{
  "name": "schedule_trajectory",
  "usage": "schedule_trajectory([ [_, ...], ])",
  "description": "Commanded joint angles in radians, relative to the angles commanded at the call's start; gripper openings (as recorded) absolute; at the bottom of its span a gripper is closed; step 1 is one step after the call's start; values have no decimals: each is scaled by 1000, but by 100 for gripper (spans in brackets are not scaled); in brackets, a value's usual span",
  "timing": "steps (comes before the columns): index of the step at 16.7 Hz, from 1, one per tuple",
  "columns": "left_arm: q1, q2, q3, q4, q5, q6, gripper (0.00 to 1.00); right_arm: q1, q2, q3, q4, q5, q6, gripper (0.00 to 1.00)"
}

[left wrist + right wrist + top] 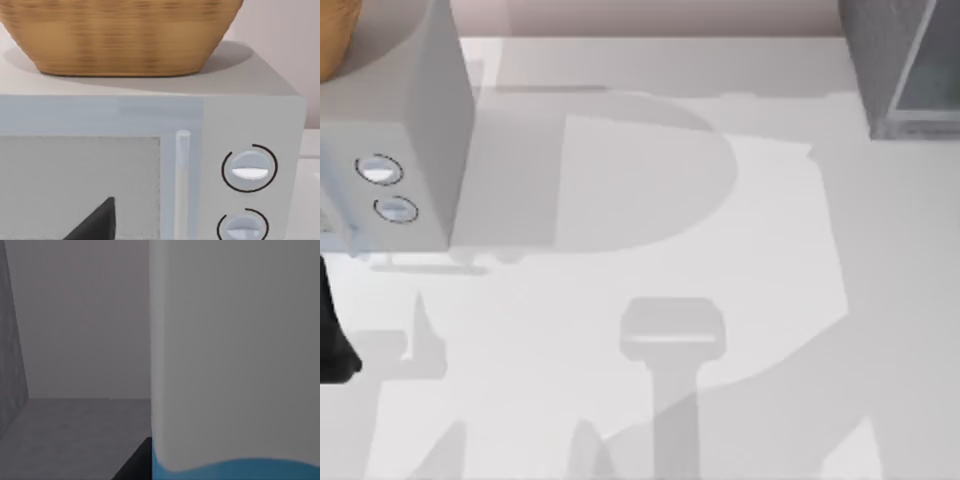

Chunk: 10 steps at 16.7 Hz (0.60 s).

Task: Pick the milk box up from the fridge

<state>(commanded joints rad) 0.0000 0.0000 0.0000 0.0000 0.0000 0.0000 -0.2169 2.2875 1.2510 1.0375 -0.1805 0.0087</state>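
A pale white table (770, 300) carries soft grey shadows; at its far edge rises a pinkish wall (670, 15).

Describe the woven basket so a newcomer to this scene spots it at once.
Start at the light grey box with two round dials standing at the table's left side. The woven basket sits on its flat top. It is the one tan, ribbed wicker thing there, with sides curving in toward its base, among otherwise plain grey and white surfaces.
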Motion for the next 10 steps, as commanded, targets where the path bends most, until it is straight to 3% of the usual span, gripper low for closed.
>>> schedule_trajectory([
  [10, 0, 0, 0, 0, 0, 0, 100, -3, -17, 4, -14, -1, 1, 0],
])
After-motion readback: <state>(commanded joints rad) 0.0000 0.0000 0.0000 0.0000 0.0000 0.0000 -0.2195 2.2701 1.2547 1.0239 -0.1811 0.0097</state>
